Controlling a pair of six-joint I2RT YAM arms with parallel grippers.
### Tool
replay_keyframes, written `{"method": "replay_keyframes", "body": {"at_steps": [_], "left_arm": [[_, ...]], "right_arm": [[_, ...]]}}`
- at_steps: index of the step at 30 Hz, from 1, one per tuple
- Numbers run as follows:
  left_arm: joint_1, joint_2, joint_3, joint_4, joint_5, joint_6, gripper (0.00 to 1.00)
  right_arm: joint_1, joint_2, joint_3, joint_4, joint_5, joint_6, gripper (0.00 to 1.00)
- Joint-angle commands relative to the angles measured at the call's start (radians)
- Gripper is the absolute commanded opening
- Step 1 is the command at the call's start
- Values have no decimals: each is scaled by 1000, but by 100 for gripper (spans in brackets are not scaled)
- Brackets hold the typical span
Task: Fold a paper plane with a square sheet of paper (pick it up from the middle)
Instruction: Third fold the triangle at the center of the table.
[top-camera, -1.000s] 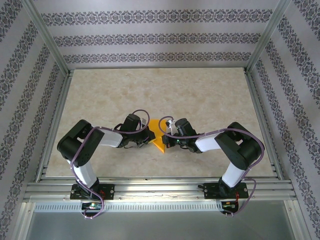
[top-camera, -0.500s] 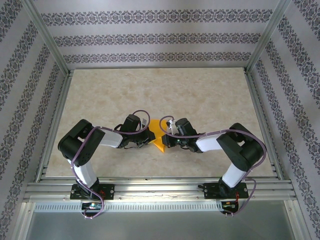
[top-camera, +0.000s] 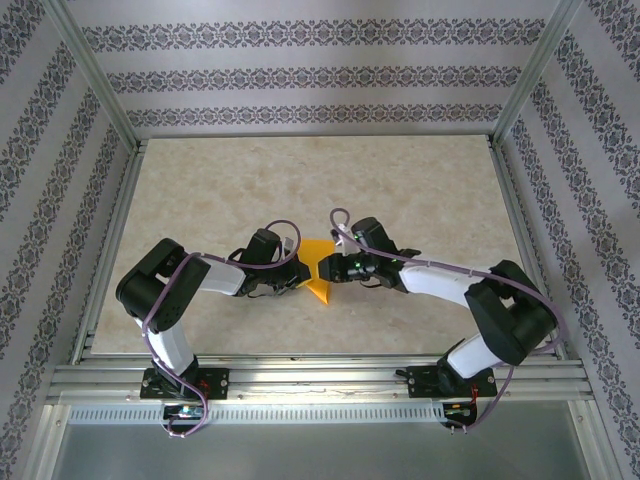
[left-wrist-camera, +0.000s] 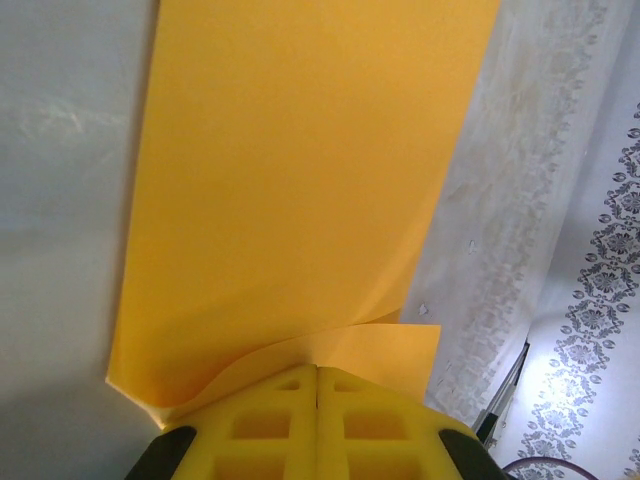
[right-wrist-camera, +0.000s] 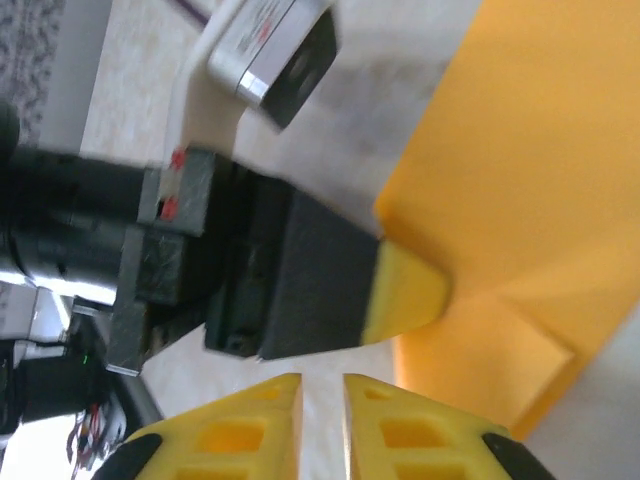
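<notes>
The orange sheet (top-camera: 318, 262), partly folded, lies on the table (top-camera: 400, 180) at the lower centre of the overhead view, between my two grippers. My left gripper (left-wrist-camera: 317, 375) is clenched on its edge at the bottom of the left wrist view, where the paper curls up into my closed yellow fingers. At the bottom of the right wrist view, my right gripper (right-wrist-camera: 322, 390) has its fingers parted by a narrow gap, grasping nothing, close beside the sheet.
</notes>
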Motion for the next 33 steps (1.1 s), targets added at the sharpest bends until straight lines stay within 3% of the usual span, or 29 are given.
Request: {"method": "replay_keyframes", "body": {"at_steps": [1,7,33], "left_arm": [[-13,42,-14,-37,-19,21,0],[-12,46,-14,-35,-14,21,0],[-12,49,-10,-31,-10,20,0]], "right_arm": [[51,46,57,-99,-51,35,12],[85,122,121,-178,3,21,4],[72,216,117,-265,49,-5,4]]}}
